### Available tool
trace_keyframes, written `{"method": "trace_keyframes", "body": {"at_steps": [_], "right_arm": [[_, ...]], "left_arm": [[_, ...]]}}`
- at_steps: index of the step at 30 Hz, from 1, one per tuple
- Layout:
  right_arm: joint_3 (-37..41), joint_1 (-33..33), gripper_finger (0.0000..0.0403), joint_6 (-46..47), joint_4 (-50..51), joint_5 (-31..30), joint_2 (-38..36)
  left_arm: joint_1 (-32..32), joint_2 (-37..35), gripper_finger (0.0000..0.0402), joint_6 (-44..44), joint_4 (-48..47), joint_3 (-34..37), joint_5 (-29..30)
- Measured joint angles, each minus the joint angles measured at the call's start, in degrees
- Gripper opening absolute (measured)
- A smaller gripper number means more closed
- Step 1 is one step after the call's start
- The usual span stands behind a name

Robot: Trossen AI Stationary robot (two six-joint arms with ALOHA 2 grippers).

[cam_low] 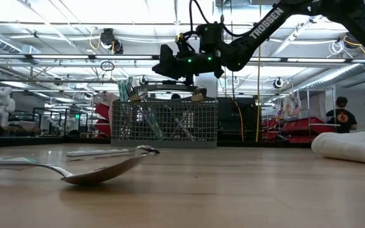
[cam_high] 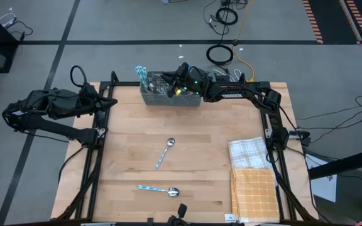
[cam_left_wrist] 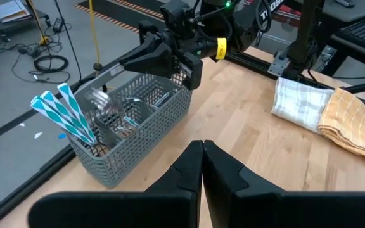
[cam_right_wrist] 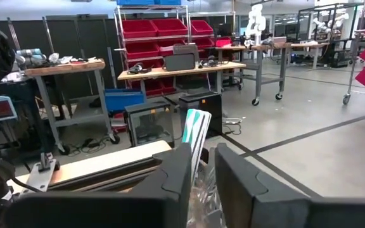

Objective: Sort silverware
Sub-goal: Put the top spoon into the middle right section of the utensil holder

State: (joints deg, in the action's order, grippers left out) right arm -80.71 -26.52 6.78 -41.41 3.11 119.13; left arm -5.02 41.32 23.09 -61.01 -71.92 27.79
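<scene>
Item: silverware sorting, table set-up.

Basket [cam_high: 168, 97]: grey mesh, at the far edge of the table. It holds most of the silverware [cam_left_wrist: 116, 117] upright, blue-handled pieces [cam_left_wrist: 65, 114] fanned at one end.

Loose pieces: one spoon [cam_high: 164, 152] lies near the table's middle and a second spoon [cam_high: 159, 189] nearer the front edge, well apart from the basket; likely still to be sorted.

Right gripper [cam_high: 173, 80]: reaches across from the right side and hangs just over the basket, wrist about level, placed to pick from or drop into it. Its own camera shows the fingers [cam_right_wrist: 236, 180] slightly parted, with a blue-striped handle visible in the gap; whether anything is actually pinched cannot be told from here.

Left gripper [cam_left_wrist: 202, 166]: fingers pressed together, holding nothing, parked at the table's left edge, facing the basket.

Cloths: a checked towel [cam_high: 249, 152] and an orange towel [cam_high: 254, 193] lie by the right edge, clear of the work.
</scene>
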Motion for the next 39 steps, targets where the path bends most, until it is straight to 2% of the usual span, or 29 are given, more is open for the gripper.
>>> {"method": "trace_keyframes", "body": {"at_steps": [4, 7, 13, 20, 25, 28, 31, 39], "right_arm": [[0.0, 0.1, 0.0074, 1.99, -0.88, 0.34, 0.0], [-0.27, 0.28, 0.0085, 3.51, -1.44, 3.11, -0.66], [-1.11, 2.14, 0.0115, 1.03, 1.52, 7.27, -8.18], [-1.11, 7.97, 0.0146, -12.82, 20.48, 9.13, -22.22], [-1.22, 14.6, 0.0157, -15.72, 38.31, 8.93, -29.85], [-1.14, 19.63, 0.0157, -15.95, 46.38, 9.03, -30.55], [-1.11, 24.27, 0.0158, -16.33, 49.61, 8.93, -29.31], [-1.22, 32.21, 0.0158, -15.66, 44.4, 7.37, -22.37]], "left_arm": [[0.02, 0.0, 0.0017, 0.15, 0.0, 0.0, -0.02], [0.02, 0.0, 0.0017, 0.15, 0.0, 0.0, -0.02], [0.0, 0.0, 0.0017, 0.17, 0.0, 0.0, -0.02], [0.02, 0.02, 0.0017, 0.43, -0.01, 0.0, -0.02], [0.02, 0.15, 0.0017, 0.5, 0.0, 0.0, -0.02], [0.0, 0.38, 0.0017, 0.5, 0.0, 0.0, -0.02], [0.02, 0.7, 0.0017, 0.5, -0.02, 0.0, 0.0], [0.02, 2.02, 0.0017, 0.64, -0.01, 0.53, 0.09]]}}
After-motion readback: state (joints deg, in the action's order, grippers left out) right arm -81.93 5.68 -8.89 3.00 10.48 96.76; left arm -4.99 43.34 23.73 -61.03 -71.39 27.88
